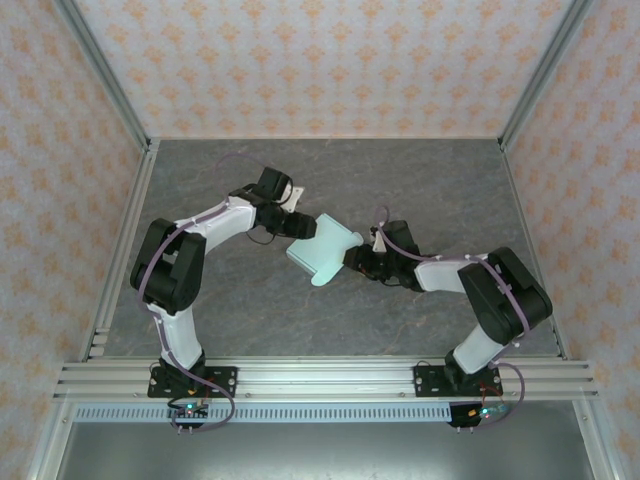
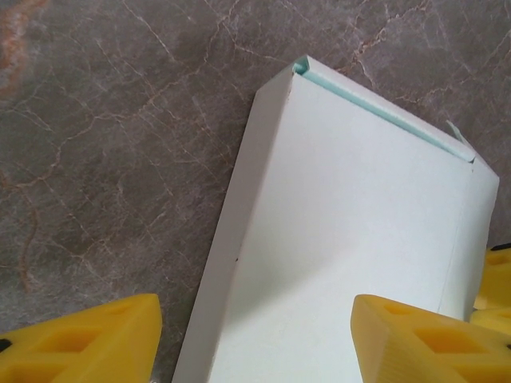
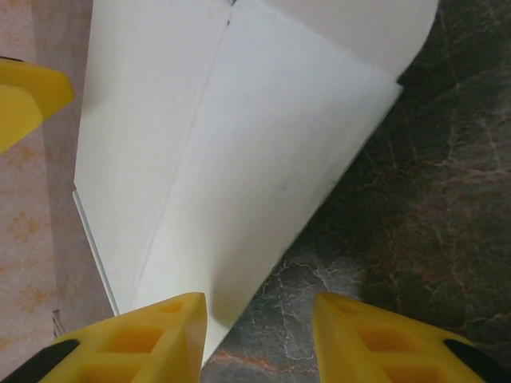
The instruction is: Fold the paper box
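Paper box [image 1: 322,250] sits between both grippers, over the bench [image 1: 200,180]. Left gripper [image 1: 298,226] straddles one end and right gripper [image 1: 356,258] the opposite corner, probably bracing it for a fold. Jaws apart; can't tell if either actually grips.

Paper box [image 1: 322,250]: pale mint card, partly folded, creased panels showing.
It lies between the left gripper [image 1: 297,226] and the right gripper [image 1: 356,259], with two rounded flaps and a green inner edge exposed.

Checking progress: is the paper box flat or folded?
Folded up: the paper box shows panels meeting at creases. Whether its ends are closed, cannot tell.
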You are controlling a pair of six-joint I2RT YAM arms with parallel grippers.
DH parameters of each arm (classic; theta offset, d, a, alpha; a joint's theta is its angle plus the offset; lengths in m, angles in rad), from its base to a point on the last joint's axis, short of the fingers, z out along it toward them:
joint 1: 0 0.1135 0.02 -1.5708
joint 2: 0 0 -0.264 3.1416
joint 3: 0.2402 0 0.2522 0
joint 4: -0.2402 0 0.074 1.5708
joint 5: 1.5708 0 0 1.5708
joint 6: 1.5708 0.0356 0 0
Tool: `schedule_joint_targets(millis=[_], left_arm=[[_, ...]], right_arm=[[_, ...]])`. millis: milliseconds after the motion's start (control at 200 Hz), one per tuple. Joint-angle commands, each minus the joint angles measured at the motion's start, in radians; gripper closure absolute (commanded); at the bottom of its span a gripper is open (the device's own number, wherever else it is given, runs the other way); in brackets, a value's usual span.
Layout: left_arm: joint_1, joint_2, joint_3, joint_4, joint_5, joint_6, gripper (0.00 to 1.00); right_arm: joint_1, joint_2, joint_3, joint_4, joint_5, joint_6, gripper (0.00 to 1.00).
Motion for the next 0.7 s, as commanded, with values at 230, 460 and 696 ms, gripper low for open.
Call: schedule_joint_targets(millis=[230, 460, 696], left_arm=[[0.031, 0.034, 0.029, -0.060, 0.074, 0.054, 0.41], [0.040, 0.086, 0.038, -0.056, 0.105, 0.050, 0.51], [0.052, 0.107, 0.025, -0.041, 0.127, 0.030, 0.62]], right_arm=[[-0.001, 0.037, -0.016, 0.115, -0.006, 0.036, 0.68], [-0.001, 0.060, -0.010, 0.137, -0.006, 0.048, 0.72], [-0.001, 0.069, -0.004, 0.156, -0.001, 0.063, 0.75]])
